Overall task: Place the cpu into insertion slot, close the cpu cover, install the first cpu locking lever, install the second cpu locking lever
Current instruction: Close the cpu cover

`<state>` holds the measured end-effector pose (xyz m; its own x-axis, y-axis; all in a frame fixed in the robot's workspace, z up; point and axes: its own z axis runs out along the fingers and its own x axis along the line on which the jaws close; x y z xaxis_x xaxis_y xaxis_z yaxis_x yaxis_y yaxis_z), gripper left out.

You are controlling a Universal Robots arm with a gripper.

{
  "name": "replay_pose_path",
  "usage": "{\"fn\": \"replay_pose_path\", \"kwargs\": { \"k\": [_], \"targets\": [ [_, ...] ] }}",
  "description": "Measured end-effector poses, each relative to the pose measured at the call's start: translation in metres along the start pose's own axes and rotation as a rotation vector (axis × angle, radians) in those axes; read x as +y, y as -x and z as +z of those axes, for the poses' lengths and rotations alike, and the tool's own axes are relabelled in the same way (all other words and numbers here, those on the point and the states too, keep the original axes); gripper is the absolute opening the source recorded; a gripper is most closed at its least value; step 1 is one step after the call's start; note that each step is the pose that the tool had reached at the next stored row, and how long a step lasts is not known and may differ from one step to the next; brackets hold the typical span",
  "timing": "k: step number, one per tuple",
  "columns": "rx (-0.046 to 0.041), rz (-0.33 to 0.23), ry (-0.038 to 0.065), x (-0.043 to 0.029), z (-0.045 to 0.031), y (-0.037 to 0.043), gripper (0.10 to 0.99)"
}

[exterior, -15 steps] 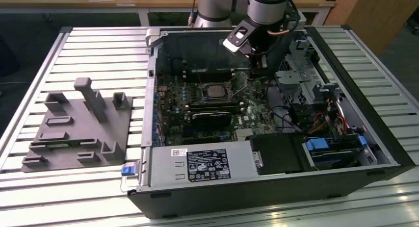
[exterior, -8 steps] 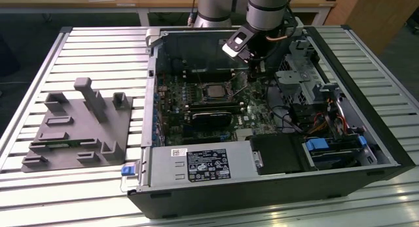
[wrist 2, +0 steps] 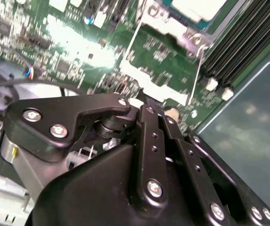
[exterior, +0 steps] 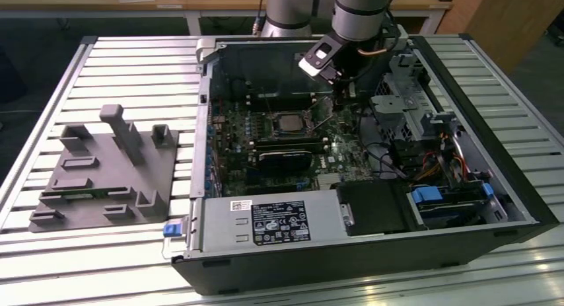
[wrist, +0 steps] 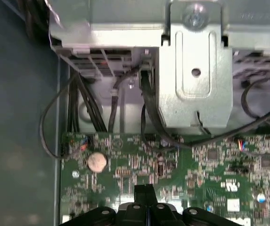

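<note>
In the exterior view you have one open computer case (exterior: pixel 352 266) lying on the slatted surface (exterior: pixel 132 68), with one grey fixture (exterior: pixel 105 170) beside it on the exterior view's left. Inside the case lie one green board (exterior: pixel 234 160), one labelled power-supply box (exterior: pixel 273 223) along the near wall, and one black module (exterior: pixel 286 157) on the board. The cpu (exterior: pixel 287 123) sits in the insertion slot (exterior: pixel 269 125), near the board's middle. Your tool (exterior: pixel 344 93) hangs inside the case, just off the slot toward the exterior view's right.

In the second wrist view the tool (wrist 2: pixel 139 100) has its fingers drawn together; nothing is pinched between them. Past the tips, the cpu (wrist 2: pixel 198 5) shows pale inside the silvery cpu cover (wrist 2: pixel 167 26). Two thin wire levers stick out from that frame, and two white clips (wrist 2: pixel 211 84) end the long black slots.

In the first wrist view the tool (wrist: pixel 144 190) points at the green board (wrist: pixel 196 165), which carries one coin cell (wrist: pixel 97 161). One metal bracket (wrist: pixel 193 70) stands by the board's edge, with black cables (wrist: pixel 47 127) running out beside it.
</note>
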<state>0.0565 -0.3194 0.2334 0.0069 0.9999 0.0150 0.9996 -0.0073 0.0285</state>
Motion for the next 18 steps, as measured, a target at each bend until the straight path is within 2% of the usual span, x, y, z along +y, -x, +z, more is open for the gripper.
{"fn": "replay_pose_path", "kwargs": {
  "k": [1, 2, 7, 10, 13, 18],
  "targets": [
    [-0.0002, 0.0, -0.013, 0.0001, 0.0001, 0.0, 0.106],
    [-0.0004, 0.0, -0.018, 0.0001, 0.0001, 0.0, 0.106],
    [-0.0003, 0.0, -0.019, 0.0001, 0.0001, 0.0, 0.106],
    [-0.0002, 0.0, -0.019, -0.0025, 0.0001, 0.0, 0.106],
    [-0.0001, 0.0, -0.019, -0.0082, -0.0001, 0.0, 0.106],
    [0.0002, 0.0, -0.016, -0.0224, -0.0005, 0.0001, 0.106]
  ]
}}
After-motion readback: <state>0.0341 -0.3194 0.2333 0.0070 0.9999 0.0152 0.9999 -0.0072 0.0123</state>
